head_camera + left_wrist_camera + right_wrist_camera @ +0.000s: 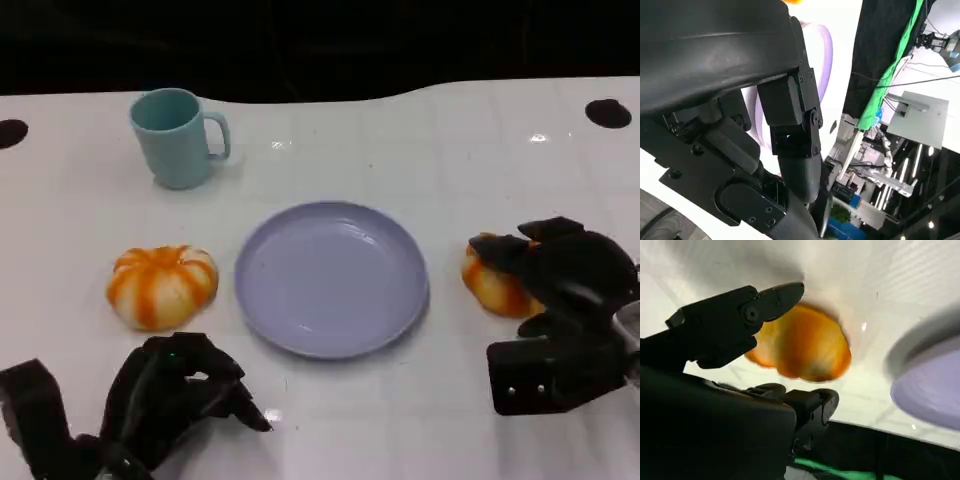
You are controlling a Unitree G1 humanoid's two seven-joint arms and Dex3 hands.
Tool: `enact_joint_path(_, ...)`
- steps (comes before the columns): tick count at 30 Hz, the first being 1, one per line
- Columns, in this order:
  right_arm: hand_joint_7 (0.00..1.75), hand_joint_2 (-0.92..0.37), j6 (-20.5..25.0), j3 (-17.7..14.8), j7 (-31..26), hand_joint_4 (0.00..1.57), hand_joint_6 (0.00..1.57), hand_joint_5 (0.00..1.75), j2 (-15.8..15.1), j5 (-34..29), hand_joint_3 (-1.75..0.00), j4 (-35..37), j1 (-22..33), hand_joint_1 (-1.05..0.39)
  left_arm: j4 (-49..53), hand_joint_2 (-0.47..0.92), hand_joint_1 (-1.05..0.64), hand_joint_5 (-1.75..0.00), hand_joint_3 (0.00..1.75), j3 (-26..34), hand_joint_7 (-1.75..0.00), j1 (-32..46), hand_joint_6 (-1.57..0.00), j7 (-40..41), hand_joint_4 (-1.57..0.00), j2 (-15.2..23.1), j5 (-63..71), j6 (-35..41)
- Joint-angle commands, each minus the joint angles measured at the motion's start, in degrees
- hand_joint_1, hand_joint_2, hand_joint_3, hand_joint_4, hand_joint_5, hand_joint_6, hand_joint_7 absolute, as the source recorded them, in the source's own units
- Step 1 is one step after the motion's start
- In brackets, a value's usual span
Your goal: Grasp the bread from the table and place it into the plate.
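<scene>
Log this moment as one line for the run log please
stage: reaching for bread | right hand: fingers around right bread, grip unconfirmed | left hand: idle, near edge | plate: empty | left bread: untouched

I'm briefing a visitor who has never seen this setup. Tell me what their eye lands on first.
The lilac plate sits bare at the table's centre, flanked by two orange-and-white bread rolls. The right hand reaches over the bread roll on the right, fingers around it, while the bread roll on the left lies untouched above the left hand. A teal mug stands at the far left.
</scene>
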Motion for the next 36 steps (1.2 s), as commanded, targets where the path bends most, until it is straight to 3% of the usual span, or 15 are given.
enact_joint_path(1,0.0,-0.75,0.6,1.6,-2.1,0.22,0.29,0.13,1.5,1.0,0.0,7.5,-3.5,-0.37,-0.7,0.64,-1.05,-0.61,0.01,0.2,-0.37,0.7,-1.57,0.3,-1.57,0.8,0.2,-0.1)
enact_joint_path(8,0.02,-0.82,0.4,3.3,-6.5,0.34,0.37,0.11,3.9,2.4,-0.02,15.9,-6.5,-0.27,-1.1,0.64,-1.05,-0.61,0.0,0.2,-0.37,1.0,-1.57,0.3,-1.57,0.8,0.2,-0.2)
enact_joint_path(9,0.03,-0.84,0.1,3.4,-7.5,0.41,0.41,0.12,4.2,2.6,-0.01,16.9,-6.8,-0.26,-1.1,0.65,-1.05,-0.61,0.01,0.2,-0.37,1.1,-1.57,0.2,-1.57,0.8,0.2,-0.2)
enact_joint_path(12,0.07,-0.89,-2.1,3.5,-10.9,0.86,0.79,0.14,4.3,3.7,0.0,18.9,-7.3,-0.17,-1.4,0.65,-1.05,-0.61,0.01,0.1,-0.37,1.2,-1.57,0.3,-1.57,0.8,0.3,-0.2)
enact_joint_path(13,0.1,-0.89,-3.4,3.4,-12.5,1.03,0.96,0.26,4.2,4.1,0.0,19.4,-7.3,-0.16,-1.5,0.65,-1.05,-0.61,0.01,0.0,-0.37,1.3,-1.57,0.4,-1.57,0.8,0.3,-0.1)
enact_joint_path(14,0.12,-0.91,-4.4,3.6,-14.3,1.07,1.17,0.76,4.1,4.1,-0.01,19.9,-7.3,-0.13,-1.6,0.65,-1.05,-0.61,0.01,0.0,-0.37,1.3,-1.57,0.4,-1.57,0.8,0.3,-0.1)
enact_joint_path(15,0.27,-0.91,-4.9,4.0,-15.8,1.03,1.25,1.17,4.1,3.9,-0.12,20.4,-7.3,-0.13,-1.7,0.65,-1.05,-0.61,0.01,0.0,-0.38,1.3,-1.57,0.4,-1.57,0.7,0.3,0.0)
enact_joint_path(16,0.69,-0.89,-5.2,4.2,-17.3,0.98,1.13,1.45,4.1,3.8,-0.25,20.8,-7.4,-0.13,-1.8,0.65,-1.05,-0.61,0.0,0.0,-0.38,1.4,-1.57,0.4,-1.57,0.7,0.2,0.2)
enact_joint_path(17,1.19,-0.82,-5.3,4.5,-18.9,0.94,0.94,1.62,4.2,3.6,-0.45,21.1,-7.4,-0.13,-1.8,0.65,-1.05,-0.61,0.0,0.1,-0.38,1.3,-1.57,0.4,-1.57,0.6,0.0,0.4)
enact_joint_path(19,1.54,-0.62,-5.6,5.2,-21.8,0.91,0.79,1.72,4.3,3.3,-0.8,21.5,-7.5,-0.13,-1.8,0.64,-1.05,-0.61,0.0,0.1,-0.38,1.3,-1.57,0.4,-1.57,0.7,0.1,0.5)
enact_joint_path(21,1.56,-0.55,-6.0,5.6,-24.1,0.89,0.77,1.74,4.3,3.1,-0.91,21.5,-7.8,-0.13,-1.7,0.64,-1.05,-0.61,0.0,0.1,-0.38,1.2,-1.57,0.4,-1.57,0.7,0.1,0.4)
enact_joint_path(25,1.4,-0.54,-6.9,6.4,-28.5,0.9,0.82,1.75,4.3,3.0,-0.83,21.4,-8.1,-0.16,-1.4,0.65,-1.05,-0.61,0.0,0.1,-0.37,1.1,-1.57,0.3,-1.57,0.8,0.3,0.0)
enact_joint_path(31,1.57,-0.43,-9.6,5.8,-33.3,0.94,0.81,1.75,4.6,4.2,-0.94,20.9,-8.4,-0.11,-1.5,0.65,-1.05,-0.61,0.0,0.1,-0.38,1.1,-1.57,0.5,-1.57,0.8,0.2,0.3)
enact_joint_path(36,1.65,-0.43,-11.8,4.7,-35.4,0.97,0.78,1.75,5.0,5.6,-1.01,19.0,-9.0,-0.1,-1.7,0.64,-1.05,-0.61,0.0,0.1,-0.38,1.1,-1.57,0.8,-1.57,0.8,0.3,0.7)
